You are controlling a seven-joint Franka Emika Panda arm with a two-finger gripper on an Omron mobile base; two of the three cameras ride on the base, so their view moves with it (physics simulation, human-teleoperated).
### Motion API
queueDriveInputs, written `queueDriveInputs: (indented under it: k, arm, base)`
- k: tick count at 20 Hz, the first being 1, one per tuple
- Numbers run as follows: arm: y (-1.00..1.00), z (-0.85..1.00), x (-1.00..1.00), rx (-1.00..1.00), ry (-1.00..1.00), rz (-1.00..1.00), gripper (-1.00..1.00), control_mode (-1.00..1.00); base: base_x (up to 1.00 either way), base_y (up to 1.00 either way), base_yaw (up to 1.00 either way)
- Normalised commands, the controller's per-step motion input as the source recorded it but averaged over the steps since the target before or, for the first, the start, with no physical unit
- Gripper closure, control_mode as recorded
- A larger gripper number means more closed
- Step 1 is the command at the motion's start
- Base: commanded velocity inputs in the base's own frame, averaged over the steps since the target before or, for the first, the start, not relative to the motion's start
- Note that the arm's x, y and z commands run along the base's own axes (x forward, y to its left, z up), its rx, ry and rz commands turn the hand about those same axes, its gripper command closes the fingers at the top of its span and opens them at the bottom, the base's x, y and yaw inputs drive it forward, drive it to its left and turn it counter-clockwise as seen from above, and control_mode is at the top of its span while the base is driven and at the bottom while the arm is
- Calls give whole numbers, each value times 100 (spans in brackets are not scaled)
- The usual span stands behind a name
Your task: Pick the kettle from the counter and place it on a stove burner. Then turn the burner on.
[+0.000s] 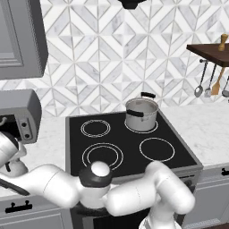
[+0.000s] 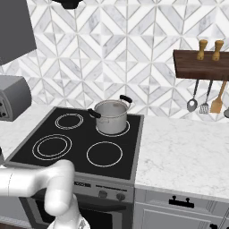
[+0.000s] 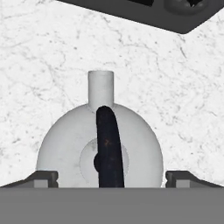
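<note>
Seemingly upright, pale grey kettle (image 3: 65,144) carries a thin dark handle.

I see a matt pale grey kettle (image 3: 65,144) on the veined marble-look countertop (image 3: 175,87), a brushed steel pot (image 1: 142,114), and glossy black glass cooktop (image 1: 129,145).
</note>
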Motion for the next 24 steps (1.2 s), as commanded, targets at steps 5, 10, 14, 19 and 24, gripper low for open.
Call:
queueDriveInputs:
  k: [5,10,14,19,24]
  arm:
    - [0,0,1,0,0,0,100,-100]
    - [-19,0,0,0,-6,0,100,-100]
    - [-81,6,-23,0,-23,0,100,-100]
    - [-100,20,-44,1,-35,0,100,-100]
    - [-100,7,-17,7,-28,0,100,-100]
  base:
    - [0,0,0]
    - [0,0,0]
    - [0,0,0]
    - [0,0,0]
    - [0,0,0]
